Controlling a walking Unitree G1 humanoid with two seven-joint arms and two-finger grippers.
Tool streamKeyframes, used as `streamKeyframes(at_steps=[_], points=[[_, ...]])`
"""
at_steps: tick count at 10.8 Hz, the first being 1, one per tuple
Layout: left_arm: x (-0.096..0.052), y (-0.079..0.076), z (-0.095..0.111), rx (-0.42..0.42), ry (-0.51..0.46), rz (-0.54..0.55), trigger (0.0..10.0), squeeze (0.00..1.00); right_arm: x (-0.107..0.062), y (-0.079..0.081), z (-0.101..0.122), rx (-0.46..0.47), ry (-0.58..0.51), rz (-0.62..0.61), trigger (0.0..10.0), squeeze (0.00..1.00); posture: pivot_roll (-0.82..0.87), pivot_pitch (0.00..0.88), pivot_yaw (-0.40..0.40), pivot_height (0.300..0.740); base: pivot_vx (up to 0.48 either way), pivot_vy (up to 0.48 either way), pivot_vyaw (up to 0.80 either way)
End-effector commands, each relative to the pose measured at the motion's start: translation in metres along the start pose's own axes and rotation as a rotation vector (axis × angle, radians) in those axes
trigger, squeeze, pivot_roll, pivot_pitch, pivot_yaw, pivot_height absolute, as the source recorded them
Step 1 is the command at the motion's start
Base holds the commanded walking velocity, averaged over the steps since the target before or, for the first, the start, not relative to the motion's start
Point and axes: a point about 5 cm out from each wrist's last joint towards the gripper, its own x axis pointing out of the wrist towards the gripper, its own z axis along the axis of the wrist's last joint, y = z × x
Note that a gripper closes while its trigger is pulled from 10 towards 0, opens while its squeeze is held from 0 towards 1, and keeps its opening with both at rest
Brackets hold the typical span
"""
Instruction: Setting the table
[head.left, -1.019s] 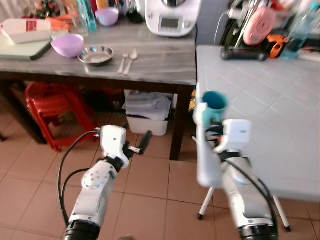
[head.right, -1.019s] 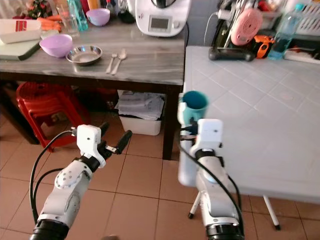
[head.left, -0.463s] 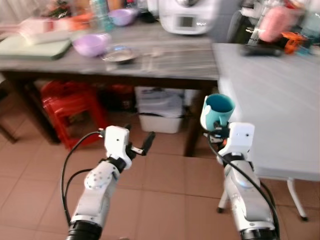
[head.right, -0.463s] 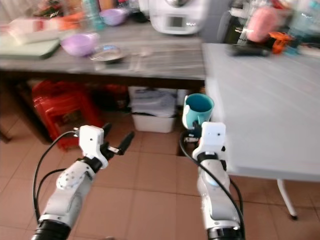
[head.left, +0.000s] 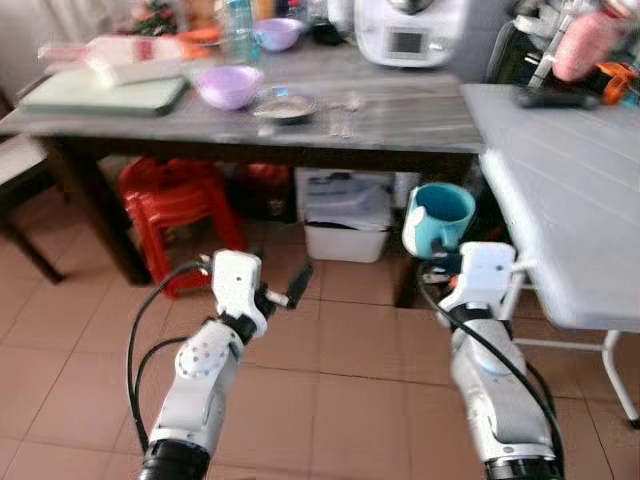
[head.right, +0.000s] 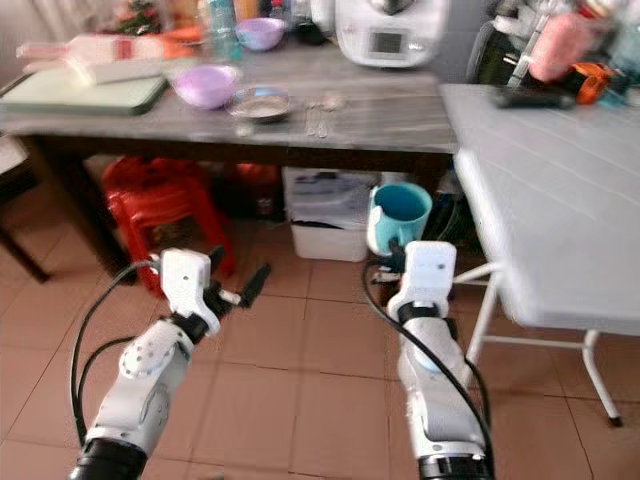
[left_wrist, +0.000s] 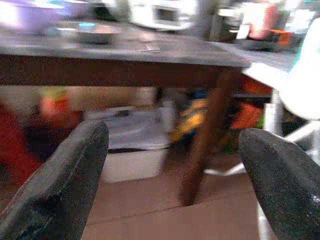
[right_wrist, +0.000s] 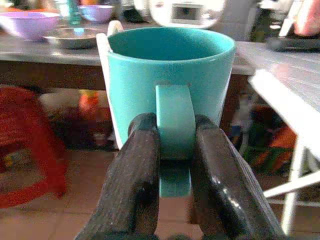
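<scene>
The arms and mug have moved with the camera, swung left. Right tool (right_wrist: 172, 150) grasps the mug (right_wrist: 170, 85) by its handle, beside the white tabletop (head.left: 570, 215); left tool (left_wrist: 170, 165) released.

Mostly bare white table (head.left: 570, 210), crowded counter (head.left: 420, 110)

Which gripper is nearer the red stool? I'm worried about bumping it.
Left. The left gripper, fingers open, hangs over the floor just in front of the red stool. The right gripper, clamping the teal mug, is farther off beside the white table.
</scene>
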Motion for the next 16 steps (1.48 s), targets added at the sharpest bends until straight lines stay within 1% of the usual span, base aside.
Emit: streamKeyframes(at_steps=[1, 2, 3, 4, 5, 6, 7, 8, 9, 10, 11, 13, 16], points=[[-0.002, 0.016, 0.009, 0.071, -0.059, 0.107, 10.0, 0.00, -0.004, -0.001, 0.015, -0.009, -0.082, 0.003, 10.0, 0.00, 0.05, 0.069, -0.021, 0.740, 0.000, 0.000, 0.00], [-0.005, 0.028, 0.009, 0.101, -0.046, 0.180, 10.0, 0.00, -0.011, -0.008, 0.020, -0.028, -0.113, -0.017, 10.0, 0.00, 0.06, 0.067, -0.026, 0.740, 0.000, 0.000, 0.00], [-0.012, 0.039, 0.008, 0.133, -0.037, 0.232, 10.0, 0.00, -0.020, -0.016, 0.023, -0.057, -0.126, -0.041, 10.0, 0.00, 0.06, 0.067, -0.026, 0.740, 0.000, 0.000, 0.00], [-0.020, 0.043, 0.007, 0.140, -0.038, 0.244, 10.0, 0.00, -0.026, -0.021, 0.022, -0.066, -0.122, -0.053, 10.0, 0.00, 0.06, 0.067, -0.022, 0.740, 0.000, 0.000, 0.00], [-0.031, 0.045, 0.007, 0.161, -0.043, 0.267, 10.0, 0.00, -0.035, -0.025, 0.018, -0.077, -0.104, -0.068, 10.0, 0.00, 0.07, 0.066, -0.018, 0.740, 0.000, 0.000, 0.00], [-0.050, 0.047, 0.004, 0.170, -0.033, 0.289, 10.0, 0.00, -0.048, -0.031, 0.012, -0.097, -0.073, -0.087, 10.0, 0.00, 0.08, 0.067, -0.014, 0.740, 0.000, 0.000, 0.00], [-0.060, 0.048, -0.001, 0.164, -0.012, 0.282, 10.0, 0.00, -0.052, -0.031, 0.010, -0.099, -0.060, -0.080, 10.0, 0.00, 0.08, 0.066, -0.013, 0.740, 0.000, 0.000, 0.00], [-0.065, 0.048, -0.003, 0.156, -0.004, 0.276, 10.0, 0.00, -0.048, -0.030, 0.014, -0.113, -0.080, -0.070, 10.0, 0.00, 0.08, 0.066, -0.013, 0.740, 0.000, 0.000, 0.00], [-0.062, 0.046, -0.002, 0.143, -0.012, 0.264, 10.0, 0.00, -0.044, -0.029, 0.017, -0.117, -0.091, -0.074, 10.0, 0.00, 0.09, 0.057, -0.015, 0.740, 0.000, 0.000, 0.00], [-0.054, 0.041, 0.003, 0.141, -0.025, 0.231, 10.0, 0.00, -0.041, -0.028, 0.020, -0.128, -0.101, -0.064, 10.0, 0.00, 0.09, 0.055, -0.013, 0.740, 0.000, 0.000, 0.00], [-0.049, 0.039, 0.005, 0.135, -0.031, 0.214, 10.0, 0.00, -0.039, -0.029, 0.022, -0.133, -0.109, -0.068, 10.0, 0.00, 0.09, 0.051, -0.009, 0.740, 0.000, 0.000, 0.00], [-0.049, 0.040, 0.006, 0.139, -0.037, 0.206, 10.0, 0.00, -0.038, -0.032, 0.023, -0.135, -0.113, -0.083, 10.0, 0.00, 0.08, 0.053, -0.006, 0.740, 0.262, 0.000, 0.00], [-0.049, 0.035, 0.005, 0.115, -0.030, 0.172, 10.0, 0.00, -0.036, -0.027, 0.023, -0.128, -0.112, -0.070, 10.0, 0.00, 0.08, 0.062, -0.009, 0.740, 0.334, 0.000, 0.00]])
